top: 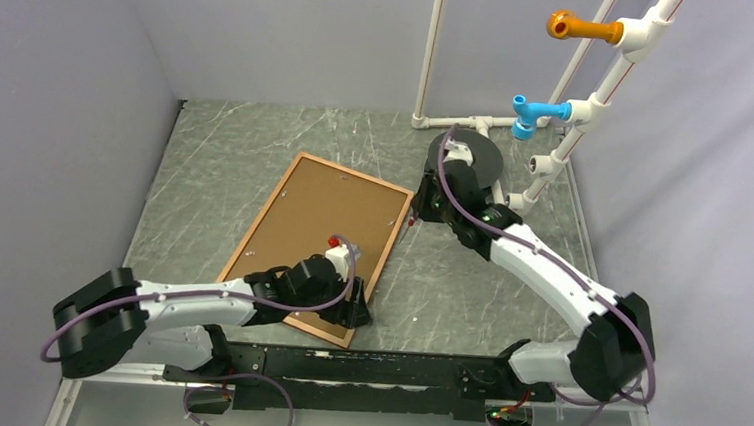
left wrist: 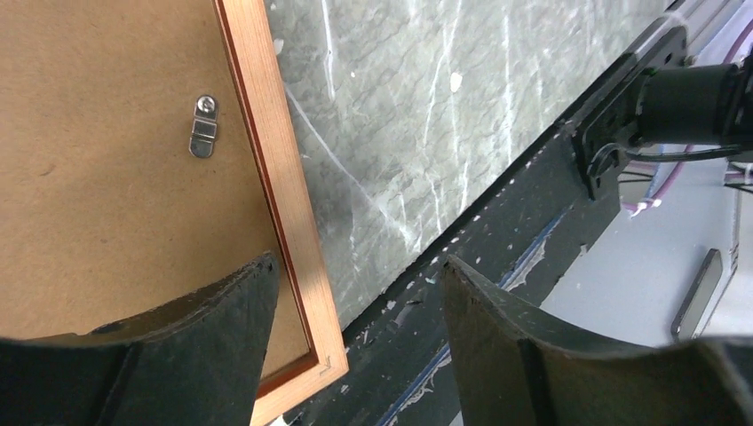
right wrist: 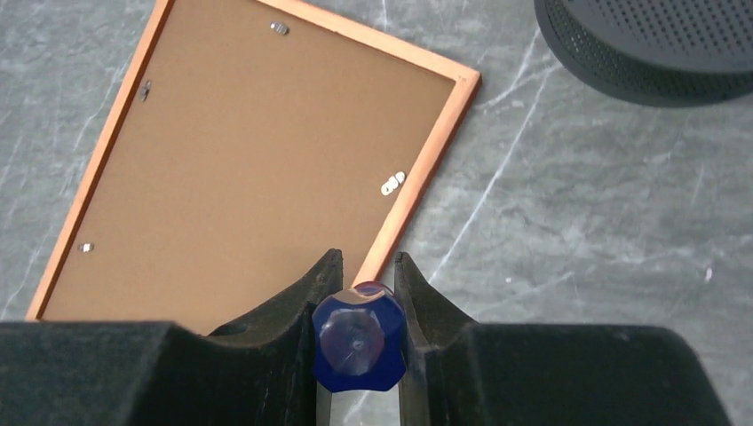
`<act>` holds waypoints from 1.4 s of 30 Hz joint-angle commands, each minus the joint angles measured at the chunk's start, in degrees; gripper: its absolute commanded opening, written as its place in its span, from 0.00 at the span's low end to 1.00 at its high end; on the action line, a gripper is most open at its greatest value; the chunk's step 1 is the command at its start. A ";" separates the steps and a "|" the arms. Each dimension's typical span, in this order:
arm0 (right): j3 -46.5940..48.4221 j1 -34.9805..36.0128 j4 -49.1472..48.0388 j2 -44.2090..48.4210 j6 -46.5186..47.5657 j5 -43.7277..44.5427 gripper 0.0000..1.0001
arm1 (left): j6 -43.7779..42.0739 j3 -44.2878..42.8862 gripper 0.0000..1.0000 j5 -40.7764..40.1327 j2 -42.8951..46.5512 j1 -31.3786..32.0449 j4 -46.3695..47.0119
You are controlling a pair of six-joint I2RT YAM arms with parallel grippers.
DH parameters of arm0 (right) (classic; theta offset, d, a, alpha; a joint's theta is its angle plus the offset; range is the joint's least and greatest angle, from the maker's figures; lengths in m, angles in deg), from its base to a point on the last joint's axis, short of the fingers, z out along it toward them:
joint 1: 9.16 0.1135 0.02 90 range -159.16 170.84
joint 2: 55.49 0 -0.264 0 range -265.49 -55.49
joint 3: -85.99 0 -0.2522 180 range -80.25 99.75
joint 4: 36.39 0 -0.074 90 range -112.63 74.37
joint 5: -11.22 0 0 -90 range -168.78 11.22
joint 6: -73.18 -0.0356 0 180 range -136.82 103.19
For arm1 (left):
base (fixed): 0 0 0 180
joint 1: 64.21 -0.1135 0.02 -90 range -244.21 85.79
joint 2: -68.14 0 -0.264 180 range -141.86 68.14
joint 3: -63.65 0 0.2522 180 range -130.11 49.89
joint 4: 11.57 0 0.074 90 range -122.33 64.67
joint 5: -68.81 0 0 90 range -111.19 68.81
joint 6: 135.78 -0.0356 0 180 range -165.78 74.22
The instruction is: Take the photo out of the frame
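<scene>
We see the frame [right wrist: 429, 160] lying back-up on the grey table [top: 469, 280], our left gripper [left wrist: 360, 266] released above its near corner, our right gripper [right wrist: 367, 257] clenched around a blue faceted handle [right wrist: 360, 337].

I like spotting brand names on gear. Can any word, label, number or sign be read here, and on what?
None can be read. The frame lies face down, its brown backing panel blank, and the blue handle in the right hand shows no lettering.
</scene>
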 commanded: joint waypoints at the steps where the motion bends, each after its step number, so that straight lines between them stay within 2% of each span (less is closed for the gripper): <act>1: 6.55 -0.21 -3.22 -6.24 2.79 2.02 0.00 | -3.38 -1.03 0.73 -3.83 6.25 0.00 -5.24; 6: 10.88 -0.23 -4.23 -12.26 3.36 3.01 0.00 | -5.78 -0.63 0.74 -3.75 7.45 -0.83 -8.22; 14: 15.23 -0.18 -5.24 -19.05 2.15 2.54 0.00 | -2.43 5.08 0.72 -0.72 5.15 -0.87 0.30; 31: 15.55 -1.37 -7.41 -23.96 3.87 7.36 0.00 | -2.01 6.18 0.72 0.24 4.95 -0.86 1.52; 42: 17.73 -2.98 -8.90 -26.90 4.34 5.68 0.00 | -1.88 6.23 0.72 0.45 4.82 -0.88 1.33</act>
